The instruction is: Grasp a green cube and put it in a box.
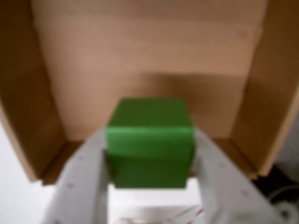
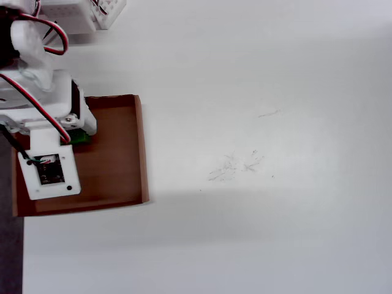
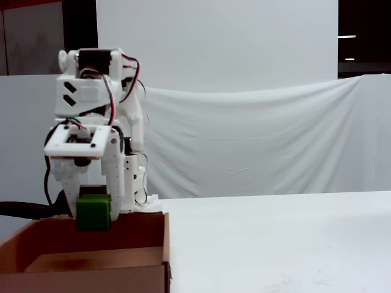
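Hanging over the box (image 3: 110, 256), your gripper (image 3: 93, 210) clamps the green cube (image 3: 93, 212) (clear above the floor), so release straight down.

Cube (image 3: 93, 212) in the claw (image 3: 93, 207), above the box (image 3: 122, 264) interior.

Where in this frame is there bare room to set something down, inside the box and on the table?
The box floor is bare right of and below the gripper, which holds the green cube over the upper-left part. That corner is crowded by the arm. The white table right of the box is open.
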